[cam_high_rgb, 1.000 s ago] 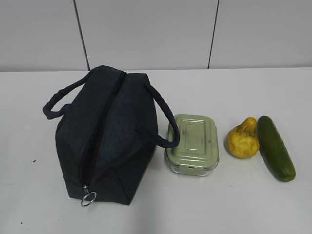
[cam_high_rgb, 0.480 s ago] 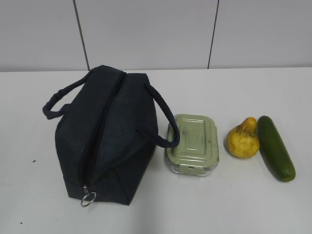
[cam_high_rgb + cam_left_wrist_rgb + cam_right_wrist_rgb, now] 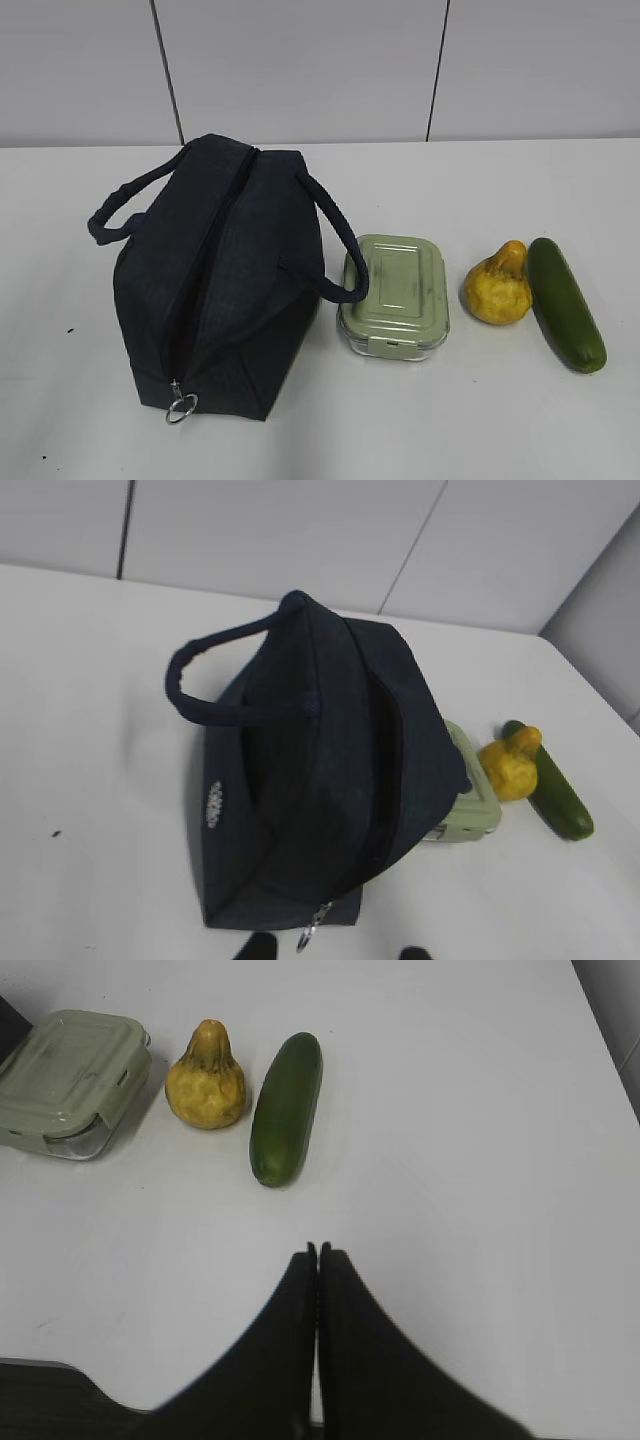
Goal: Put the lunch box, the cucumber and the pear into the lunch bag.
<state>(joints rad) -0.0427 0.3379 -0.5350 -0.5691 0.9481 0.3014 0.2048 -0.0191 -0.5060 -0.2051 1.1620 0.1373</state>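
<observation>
The navy lunch bag (image 3: pixel 225 280) stands left of centre on the white table, its ring pull (image 3: pixel 181 406) at the near end. No lining shows along its top. The lunch box (image 3: pixel 393 295) sits right of it, under one handle, then the pear (image 3: pixel 497 285) and the cucumber (image 3: pixel 565 303). Neither gripper shows in the exterior view. My left gripper (image 3: pixel 338 952) is open and empty, above the table, short of the bag (image 3: pixel 320 780). My right gripper (image 3: pixel 318 1250) is shut and empty, short of the cucumber (image 3: pixel 285 1108), pear (image 3: pixel 206 1078) and lunch box (image 3: pixel 70 1080).
A pale panelled wall (image 3: pixel 320 70) runs behind the table. The table's right edge (image 3: pixel 605 1040) shows in the right wrist view. Bare tabletop (image 3: pixel 470 1160) lies to the right of the cucumber.
</observation>
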